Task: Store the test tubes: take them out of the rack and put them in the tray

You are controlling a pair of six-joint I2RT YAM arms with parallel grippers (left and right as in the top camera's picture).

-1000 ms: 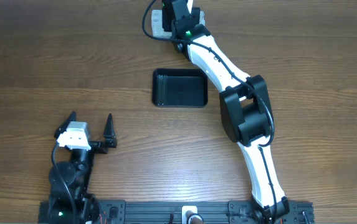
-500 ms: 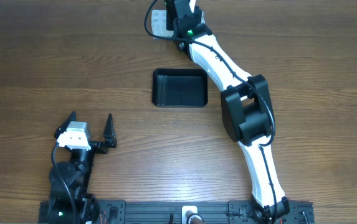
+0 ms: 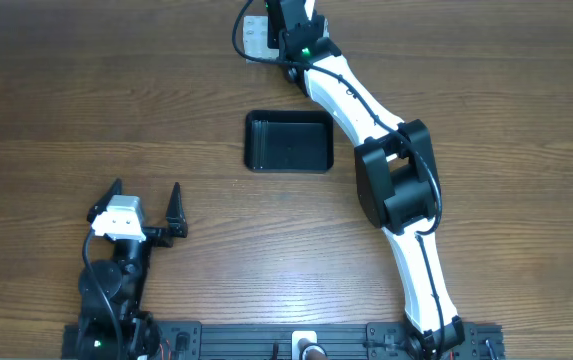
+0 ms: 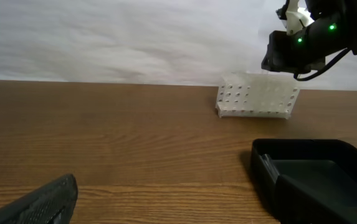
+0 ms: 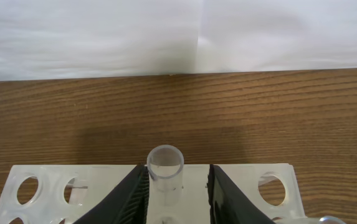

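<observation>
Right jaws astride a tube (image 5: 165, 169) in the rack (image 3: 254, 38)
Top: rack at 12 o'clock on the counter (image 3: 66, 100), tray (image 3: 288, 142) at centre, left jaws wide at 8. Left wrist: rack beyond tray. Right wrist: tube upright, jaws narrow, gap on one side.

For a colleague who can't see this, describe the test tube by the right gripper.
At the wooden table's far edge stands a white perforated rack. One clear, open-topped test tube rises from it between the right gripper's black fingers; neighbouring holes look empty.
</observation>
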